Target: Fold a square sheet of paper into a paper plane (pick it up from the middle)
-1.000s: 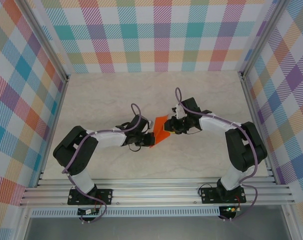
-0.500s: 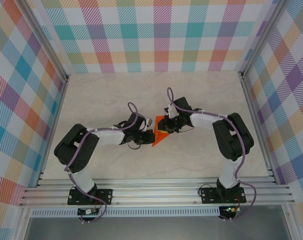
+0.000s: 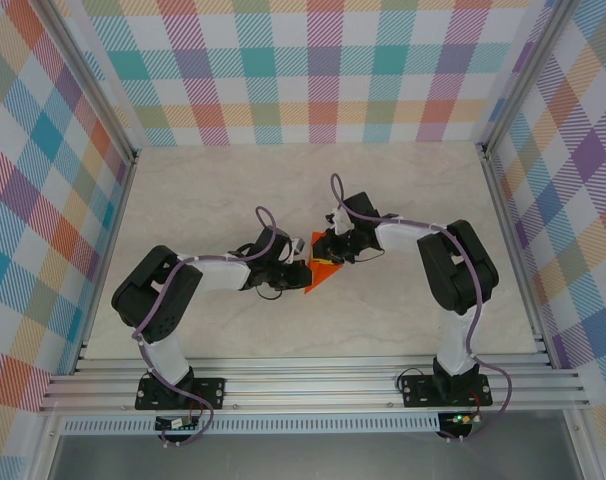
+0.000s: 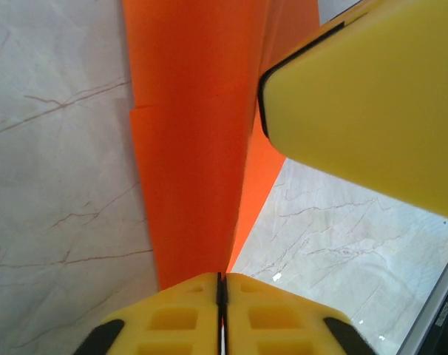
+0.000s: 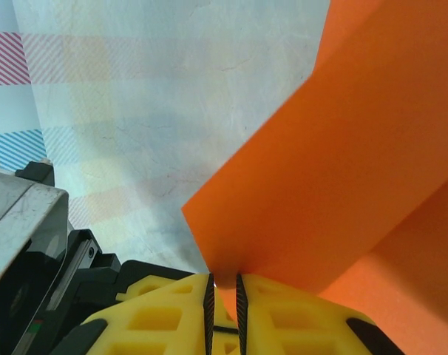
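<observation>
Black-and-white arms point(image 3: 218, 272) on black base plates point(image 3: 180, 392), purple cables point(image 3: 331, 190) (looped), yellow waffle-moulded gripper fingers point(image 4: 283, 314)

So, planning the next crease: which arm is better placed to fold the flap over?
Probably right: the right gripper pinches a raised flap of the orange paper, while the left gripper clamps its folded edge, suited to anchoring.

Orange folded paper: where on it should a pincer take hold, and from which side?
Probably at an edge, coming in edge-on in the sheet's plane, with one finger on each face. The thin orange creased paper sheet tapers into the left pincer, which is shut on it this way. The right pincer pinches another edge likewise. Its broad faces offer nothing to grip.
</observation>
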### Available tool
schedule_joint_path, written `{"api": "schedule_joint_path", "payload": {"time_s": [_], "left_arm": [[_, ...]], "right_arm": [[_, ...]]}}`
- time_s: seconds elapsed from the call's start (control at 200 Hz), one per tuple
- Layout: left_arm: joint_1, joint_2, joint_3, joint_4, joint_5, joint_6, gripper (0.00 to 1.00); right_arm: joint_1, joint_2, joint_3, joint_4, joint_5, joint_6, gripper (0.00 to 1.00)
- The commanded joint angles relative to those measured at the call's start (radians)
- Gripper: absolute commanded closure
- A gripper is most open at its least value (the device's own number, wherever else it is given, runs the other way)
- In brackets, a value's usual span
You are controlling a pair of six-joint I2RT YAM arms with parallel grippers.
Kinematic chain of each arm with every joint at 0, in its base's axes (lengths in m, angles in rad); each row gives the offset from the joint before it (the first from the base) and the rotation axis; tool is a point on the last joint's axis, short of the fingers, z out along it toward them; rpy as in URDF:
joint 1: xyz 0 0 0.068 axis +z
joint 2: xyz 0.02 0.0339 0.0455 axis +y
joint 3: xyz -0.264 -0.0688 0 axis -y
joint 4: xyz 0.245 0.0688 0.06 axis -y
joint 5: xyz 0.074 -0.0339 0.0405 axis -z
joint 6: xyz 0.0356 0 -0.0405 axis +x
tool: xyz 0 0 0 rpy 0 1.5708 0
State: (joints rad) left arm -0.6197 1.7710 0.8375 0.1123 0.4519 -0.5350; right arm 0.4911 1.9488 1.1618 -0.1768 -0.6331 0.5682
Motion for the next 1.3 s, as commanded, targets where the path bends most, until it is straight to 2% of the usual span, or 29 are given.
{"api": "schedule_joint_path", "payload": {"time_s": [0.0,0.145,0.24,0.45,0.78,0.89,1.025,1.295], "left_arm": [[0.017,0.007,-0.023,0.017,0.001,-0.007,0.83],[0.017,-0.014,-0.039,-0.002,-0.021,0.007,0.74],[0.017,-0.023,-0.042,-0.014,-0.024,0.018,0.73],[0.017,-0.022,-0.036,-0.03,-0.031,0.031,0.81],[0.017,-0.036,-0.034,-0.059,-0.063,0.055,0.8],[0.017,-0.035,-0.034,-0.059,-0.068,0.057,0.87],[0.017,-0.029,-0.037,-0.046,-0.061,0.052,0.94],[0.042,-0.016,-0.06,0.023,0.009,0.02,0.96]], "right_arm": [[0.006,0.024,0.035,-0.017,0.0,-0.008,0.82],[0.006,0.036,0.042,-0.024,0.003,-0.012,0.82],[0.006,0.041,0.046,-0.028,0.002,-0.013,0.82],[0.007,0.043,0.057,-0.036,0.003,-0.017,0.83],[0.006,0.054,0.077,-0.053,0.0,-0.022,0.83],[0.006,0.059,0.084,-0.06,0.001,-0.025,0.83],[0.006,0.068,0.088,-0.065,0.007,-0.028,0.82],[0.006,0.078,0.098,-0.07,0.002,-0.031,0.81]]}}
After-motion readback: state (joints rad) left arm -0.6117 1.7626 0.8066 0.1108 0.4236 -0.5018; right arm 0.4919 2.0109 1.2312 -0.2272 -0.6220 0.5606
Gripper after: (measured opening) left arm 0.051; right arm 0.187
